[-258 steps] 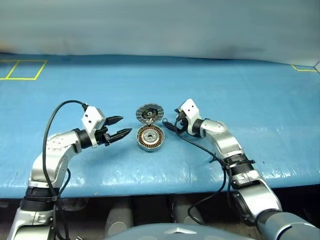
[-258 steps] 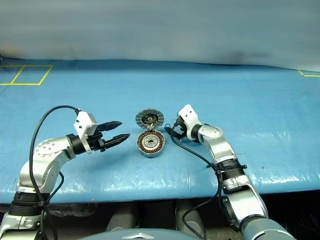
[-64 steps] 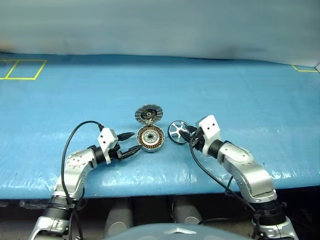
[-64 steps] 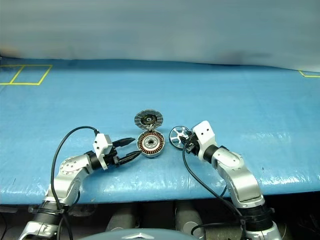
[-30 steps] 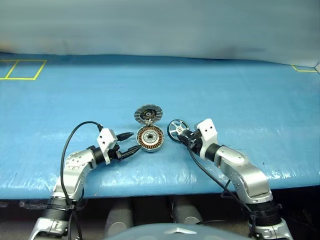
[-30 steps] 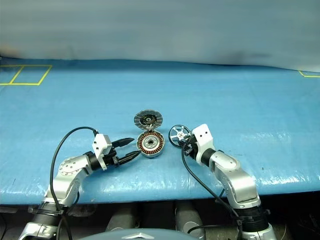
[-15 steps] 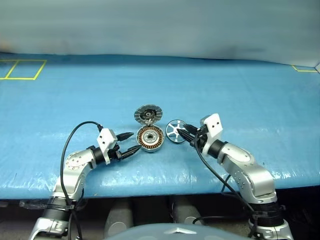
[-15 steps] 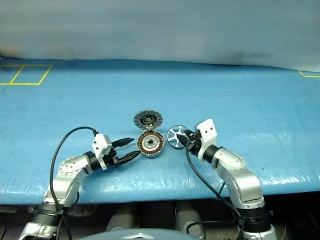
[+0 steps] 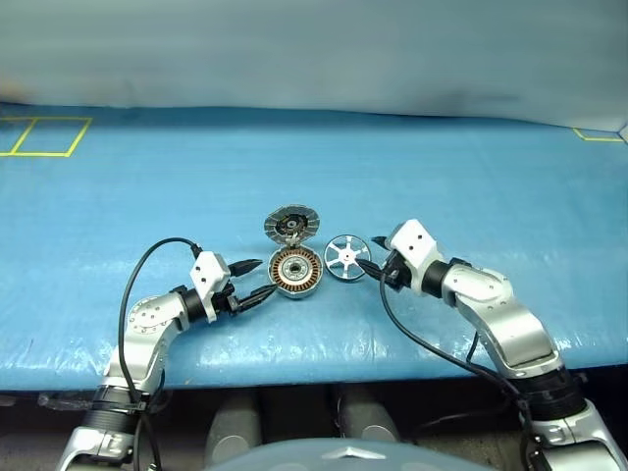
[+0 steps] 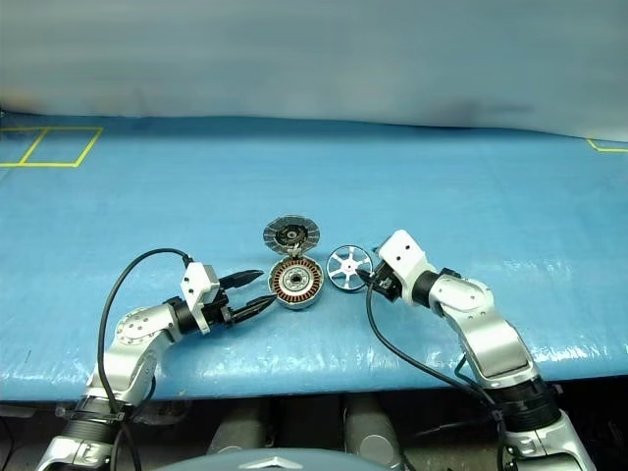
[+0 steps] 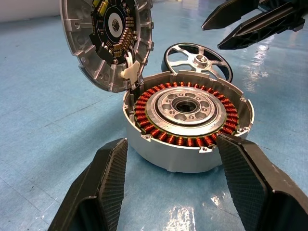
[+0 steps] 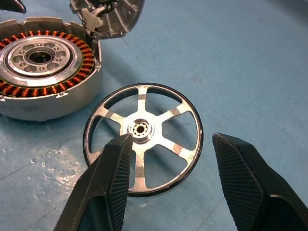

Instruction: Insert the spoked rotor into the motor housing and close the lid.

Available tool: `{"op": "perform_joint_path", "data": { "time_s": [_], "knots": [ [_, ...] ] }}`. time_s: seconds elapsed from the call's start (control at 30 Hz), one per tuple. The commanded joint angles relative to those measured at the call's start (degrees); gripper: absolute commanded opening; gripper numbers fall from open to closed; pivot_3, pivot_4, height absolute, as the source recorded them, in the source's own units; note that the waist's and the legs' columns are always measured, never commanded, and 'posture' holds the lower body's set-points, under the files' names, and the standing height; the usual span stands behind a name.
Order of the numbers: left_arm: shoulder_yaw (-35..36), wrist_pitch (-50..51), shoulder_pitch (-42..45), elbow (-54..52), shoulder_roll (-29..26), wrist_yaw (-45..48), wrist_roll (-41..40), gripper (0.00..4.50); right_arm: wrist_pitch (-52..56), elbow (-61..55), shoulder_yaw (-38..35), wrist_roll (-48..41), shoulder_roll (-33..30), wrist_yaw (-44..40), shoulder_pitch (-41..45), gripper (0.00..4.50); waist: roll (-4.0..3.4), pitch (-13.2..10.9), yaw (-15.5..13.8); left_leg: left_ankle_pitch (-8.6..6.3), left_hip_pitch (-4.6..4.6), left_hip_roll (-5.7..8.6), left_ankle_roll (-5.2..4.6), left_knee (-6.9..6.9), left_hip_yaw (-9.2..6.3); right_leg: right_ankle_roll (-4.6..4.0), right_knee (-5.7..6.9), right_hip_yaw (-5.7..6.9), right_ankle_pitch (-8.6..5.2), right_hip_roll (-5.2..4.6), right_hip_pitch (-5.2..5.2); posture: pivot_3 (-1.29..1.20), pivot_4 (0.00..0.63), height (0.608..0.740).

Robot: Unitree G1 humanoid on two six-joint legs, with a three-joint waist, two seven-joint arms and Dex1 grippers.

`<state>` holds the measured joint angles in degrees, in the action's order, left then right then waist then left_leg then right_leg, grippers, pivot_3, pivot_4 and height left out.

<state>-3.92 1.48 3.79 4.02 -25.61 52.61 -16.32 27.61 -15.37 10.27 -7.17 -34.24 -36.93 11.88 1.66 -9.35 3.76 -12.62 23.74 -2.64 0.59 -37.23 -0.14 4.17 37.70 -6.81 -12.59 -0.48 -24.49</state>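
the left gripper (image 9: 257, 279) stands open just left of the motor housing (image 9: 295, 271) on the blue table (image 9: 147, 196), its lid (image 9: 292, 223) raised behind, the spoked rotor (image 9: 346, 257) lying flat just right, the open right gripper (image 9: 371, 253) beside it.

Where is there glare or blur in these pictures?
Left wrist view: white glare on the wet-looking blue mat before the motor housing. Right wrist view: small glints beside the spoked rotor. Left eye view: the back wall looks soft.
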Motion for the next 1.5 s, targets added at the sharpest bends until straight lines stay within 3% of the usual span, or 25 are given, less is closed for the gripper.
{"op": "perform_joint_path", "data": {
  "time_s": [0.03, 0.3, 0.83, 1.07, 1.37, 1.5],
  "knots": [
    [-0.08, -0.37, -0.4, -0.5, -0.29, -0.74, 1.06, 3.17, -2.27, -0.62, 1.02, 1.59, -1.77, -2.64, 2.36, 2.81, 0.0, 0.0, -0.02, 0.0, 0.0, 0.0, 0.0, 0.0, 0.0, 0.0, 0.0, 0.0, 0.0, 0.0, 0.0, 0.0, 0.15, 0.74],
    [-0.09, -0.52, -0.79, -0.53, -0.17, -1.15, 1.06, 3.17, -5.99, 2.37, 5.93, 7.34, -6.32, -8.49, 6.69, 2.81, 0.01, 0.0, -0.07, 0.0, 0.0, 0.0, 0.0, 0.0, 0.01, 0.0, 0.0, 0.0, 0.0, 0.0, -0.01, 0.0, 0.15, 0.74],
    [0.14, -0.93, -1.14, -0.61, -0.28, -1.71, 1.24, 3.17, -10.68, 12.92, 10.86, 12.84, -3.25, -12.68, 11.32, 2.81, 0.0, 0.0, -0.14, 0.0, -0.01, 0.0, 0.0, -0.01, 0.01, 0.0, 0.01, 0.0, 0.0, 0.0, 0.01, 0.0, 0.15, 0.74],
    [0.29, -1.38, -1.07, -0.43, -0.4, -2.03, 1.37, 3.17, -9.13, 11.58, 9.4, 11.97, -1.09, -12.04, 8.85, 1.1, 0.02, 0.02, -0.15, 0.0, -0.06, 0.0, 0.0, -0.01, 0.01, 0.0, 0.03, 0.0, 0.01, 0.01, 0.04, 0.0, 0.15, 0.74],
    [0.0, -1.23, -1.25, -0.52, -0.58, -1.8, 1.44, 3.17, -3.4, 3.79, -0.02, 9.46, 1.74, -4.11, 2.45, 1.1, 0.04, 0.03, -0.21, 0.0, -0.06, 0.0, 0.0, -0.04, 0.01, 0.0, 0.05, -0.01, 0.01, 0.01, 0.06, 0.0, 0.15, 0.74],
    [-0.01, -1.27, -0.83, -0.09, -0.5, -1.79, 1.48, 3.17, -3.68, 0.06, -0.91, 16.97, -2.76, 0.78, -0.54, 1.1, -0.01, 0.0, -0.3, 0.0, -0.03, 0.01, 0.01, -0.04, 0.01, 0.0, 0.05, 0.0, 0.0, 0.0, 0.02, 0.0, 0.15, 0.74]
  ]
}}
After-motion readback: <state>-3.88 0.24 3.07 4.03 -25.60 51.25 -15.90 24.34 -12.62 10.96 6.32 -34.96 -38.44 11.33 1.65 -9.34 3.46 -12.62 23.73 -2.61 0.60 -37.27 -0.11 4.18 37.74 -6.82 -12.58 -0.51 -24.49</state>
